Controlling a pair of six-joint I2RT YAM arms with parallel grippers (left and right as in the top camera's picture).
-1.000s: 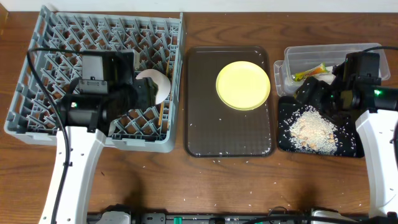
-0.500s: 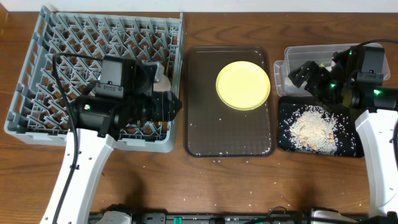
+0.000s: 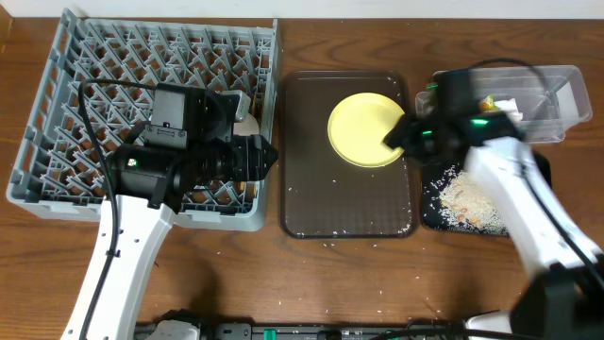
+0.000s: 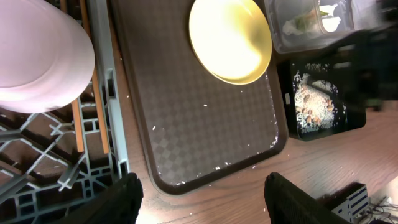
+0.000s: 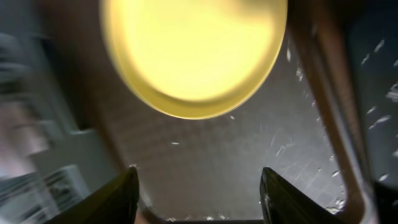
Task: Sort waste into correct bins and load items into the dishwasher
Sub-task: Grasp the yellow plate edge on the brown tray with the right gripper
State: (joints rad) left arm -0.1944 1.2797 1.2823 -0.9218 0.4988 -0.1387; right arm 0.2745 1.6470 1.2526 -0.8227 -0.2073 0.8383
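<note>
Wooden table (image 3: 377, 283), one yellow plate (image 3: 361, 127); left gripper (image 4: 208, 202), right gripper (image 5: 202, 196) both part open, empty

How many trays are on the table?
2. A brown tray sits in the middle under the yellow plate; a black tray with crumbs lies at the right, partly hidden by the right arm.

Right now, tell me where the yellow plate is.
Overhead view: the yellow plate lies at the brown tray's far right corner, just left of the clear tub.
</note>
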